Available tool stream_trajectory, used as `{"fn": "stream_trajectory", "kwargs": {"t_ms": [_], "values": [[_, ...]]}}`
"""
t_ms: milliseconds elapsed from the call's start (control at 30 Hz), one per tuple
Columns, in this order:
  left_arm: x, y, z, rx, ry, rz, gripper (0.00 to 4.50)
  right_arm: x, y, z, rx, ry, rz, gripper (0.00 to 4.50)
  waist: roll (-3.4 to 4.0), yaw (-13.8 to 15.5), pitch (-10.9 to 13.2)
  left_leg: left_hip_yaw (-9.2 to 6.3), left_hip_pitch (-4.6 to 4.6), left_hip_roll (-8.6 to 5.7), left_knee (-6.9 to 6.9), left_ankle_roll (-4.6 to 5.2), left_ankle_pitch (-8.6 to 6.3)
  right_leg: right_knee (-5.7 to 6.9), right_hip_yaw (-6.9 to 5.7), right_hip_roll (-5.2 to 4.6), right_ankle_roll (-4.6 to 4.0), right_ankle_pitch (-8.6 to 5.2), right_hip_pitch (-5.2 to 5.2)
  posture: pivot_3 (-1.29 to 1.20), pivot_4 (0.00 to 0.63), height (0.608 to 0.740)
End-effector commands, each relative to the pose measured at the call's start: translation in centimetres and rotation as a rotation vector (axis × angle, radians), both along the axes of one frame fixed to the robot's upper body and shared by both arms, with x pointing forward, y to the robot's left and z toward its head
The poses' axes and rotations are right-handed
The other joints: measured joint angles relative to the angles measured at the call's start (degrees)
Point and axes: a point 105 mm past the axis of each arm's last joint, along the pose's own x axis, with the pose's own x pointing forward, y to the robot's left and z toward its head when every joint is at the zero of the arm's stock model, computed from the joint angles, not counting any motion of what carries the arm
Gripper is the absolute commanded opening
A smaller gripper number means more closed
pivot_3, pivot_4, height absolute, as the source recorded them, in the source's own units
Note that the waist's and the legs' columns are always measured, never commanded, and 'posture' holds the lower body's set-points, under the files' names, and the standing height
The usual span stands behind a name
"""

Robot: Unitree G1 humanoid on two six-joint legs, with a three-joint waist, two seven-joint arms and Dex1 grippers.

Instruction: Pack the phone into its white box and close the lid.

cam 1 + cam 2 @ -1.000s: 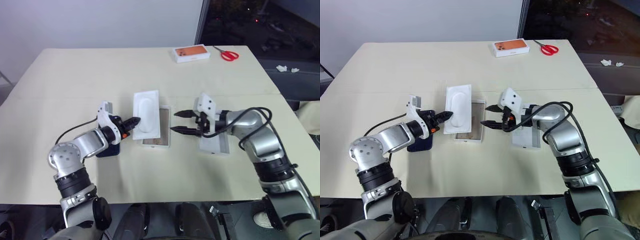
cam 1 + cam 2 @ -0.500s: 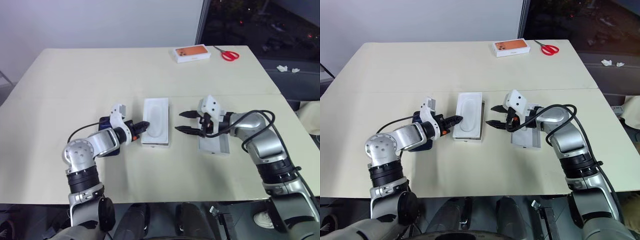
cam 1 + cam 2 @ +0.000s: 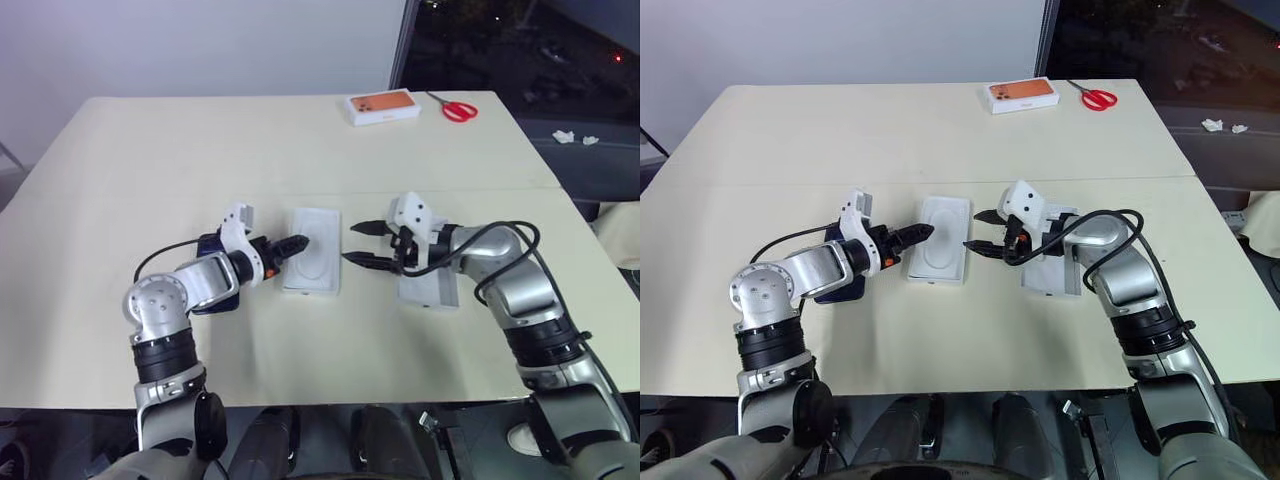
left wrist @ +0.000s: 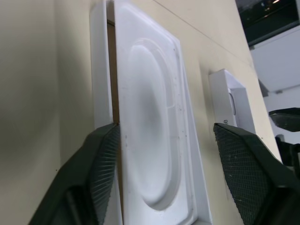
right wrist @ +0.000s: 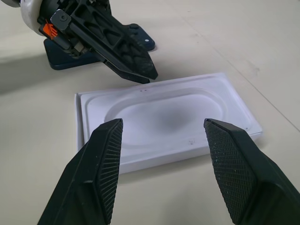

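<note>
The phone (image 5: 96,49) lies flat on the table (image 3: 150,150), behind and beneath the left gripper (image 3: 292,245), close under that arm's wrist; only its dark navy edge shows past the fingers. It lies on the far side of the left gripper from the white box (image 4: 99,70), so the left arm is plainly the nearer one, and the right gripper (image 3: 362,244) sits well apart from it, across the box.

The white box lies just ahead of the left gripper's tips, its long axis running away from the robot, crosswise to both grippers. A white moulded insert (image 3: 315,245) with an oval recess rests in it, covering nearly all of the tan floor; a thin brown strip shows along one side in the left wrist view.

The left gripper's fingers stand spread, holding nothing, tips at the insert's near edge. The right gripper's fingers are spread as well, empty, pointing at the box from the opposite side. The lid (image 3: 430,288) lies under the right forearm, beside the box.

Judging by this, the insert is seated and the phone comes next.
</note>
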Motion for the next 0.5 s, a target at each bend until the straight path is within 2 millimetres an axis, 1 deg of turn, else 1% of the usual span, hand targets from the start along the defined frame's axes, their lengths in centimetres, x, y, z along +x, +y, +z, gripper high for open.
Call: {"fn": "stream_trajectory", "kwargs": {"t_ms": [33, 133, 200, 267, 367, 400, 467, 500], "values": [[0.0, 0.3, 1.5, 0.017, -0.06, -0.009, 3.09, 0.2, 0.7, 1.3, 0.019, -0.052, 0.019, 2.89, 0.0, -0.1, 0.0, 0.0, 0.0, 0.0, 0.0, 0.0, 0.0, 0.0, 0.0, 0.0, 0.0, 0.0, 0.0, 0.0, 0.15, 0.74], [0.0, 1.3, 2.4, 0.048, -0.102, -0.005, 3.09, 0.6, 1.2, 1.7, 0.037, -0.07, 0.008, 2.89, 0.0, -0.1, 0.0, 0.0, 0.0, 0.0, -0.01, -0.01, 0.0, 0.01, 0.01, 0.0, 0.0, 0.0, -0.02, 0.0, 0.15, 0.74], [-0.1, 2.0, 2.8, 0.077, -0.124, -0.009, 3.09, 1.6, 1.7, 2.3, 0.063, -0.098, -0.035, 2.89, 0.0, -0.2, 0.0, 0.01, 0.0, 0.01, -0.03, -0.04, 0.02, 0.02, 0.02, 0.02, 0.0, 0.0, -0.05, 0.0, 0.15, 0.74], [-0.1, 2.8, 3.1, 0.131, -0.167, -0.005, 3.09, 2.4, 2.5, 2.5, 0.071, -0.112, -0.071, 2.89, 0.01, -0.3, 0.0, 0.01, 0.0, 0.02, -0.05, -0.08, 0.04, 0.03, 0.02, 0.03, 0.0, 0.0, -0.07, 0.0, 0.15, 0.74], [-0.1, 4.2, 3.6, 0.252, -0.269, 0.001, 3.09, 2.6, 3.9, 2.4, 0.077, -0.115, -0.069, 2.89, 0.02, -0.2, 0.0, 0.0, 0.0, 0.01, -0.08, -0.11, 0.06, 0.01, 0.03, 0.02, 0.0, 0.0, -0.08, 0.0, 0.15, 0.74], [0.0, 4.7, 4.1, 0.255, -0.322, 0.02, 3.12, 2.5, 4.3, 2.3, 0.08, -0.111, -0.06, 2.64, 0.02, -0.1, 0.0, 0.01, 0.0, 0.0, -0.09, -0.11, 0.07, 0.0, 0.03, 0.01, -0.01, 0.0, -0.07, 0.0, 0.15, 0.74], [0.1, 6.1, 4.5, 0.325, -0.41, 0.057, 3.13, 2.4, 5.3, 1.7, 0.06, -0.121, -0.054, 2.04, 0.03, -0.1, 0.0, 0.0, 0.0, -0.02, -0.1, -0.11, 0.07, -0.03, 0.03, -0.01, -0.01, 0.0, -0.06, 0.0, 0.15, 0.74], [0.2, 6.9, 4.6, 0.362, -0.448, 0.079, 3.13, 2.5, 5.7, 1.4, 0.048, -0.126, -0.055, 1.5, 0.03, -0.2, 0.0, 0.0, 0.0, -0.02, -0.09, -0.11, 0.07, -0.03, 0.03, -0.01, -0.01, 0.0, -0.06, 0.0, 0.15, 0.74]]}}
